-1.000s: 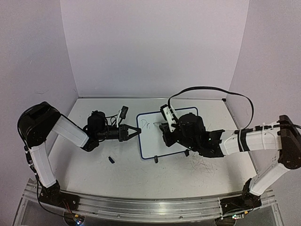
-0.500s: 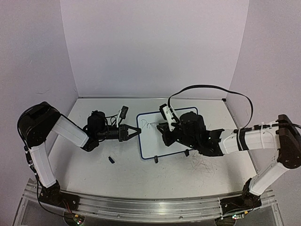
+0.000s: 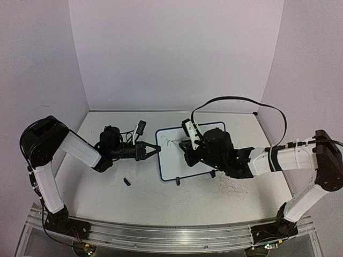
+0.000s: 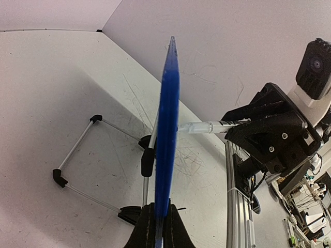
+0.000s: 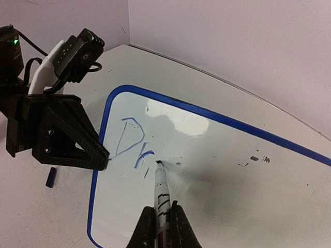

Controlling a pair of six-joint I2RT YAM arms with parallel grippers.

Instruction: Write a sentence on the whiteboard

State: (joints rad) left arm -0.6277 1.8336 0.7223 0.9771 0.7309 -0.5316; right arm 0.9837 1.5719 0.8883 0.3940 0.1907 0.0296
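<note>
The right end effector grips the marker, the left end effector clamps the whiteboard; hard pressing ahead may twist it, skewing the sentence.

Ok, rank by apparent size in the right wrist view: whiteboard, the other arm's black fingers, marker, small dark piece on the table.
1. blue-rimmed white rectangular whiteboard
2. left arm's black triangular fingers
3. thin white black-banded marker, enlarged by nearness to the camera
4. small dark blue cylindrical piece

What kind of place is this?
Likely a robotics lab cell: plain white walls box in a scuffed table, and the left arm and right arm are bolted to an aluminium rail.
</note>
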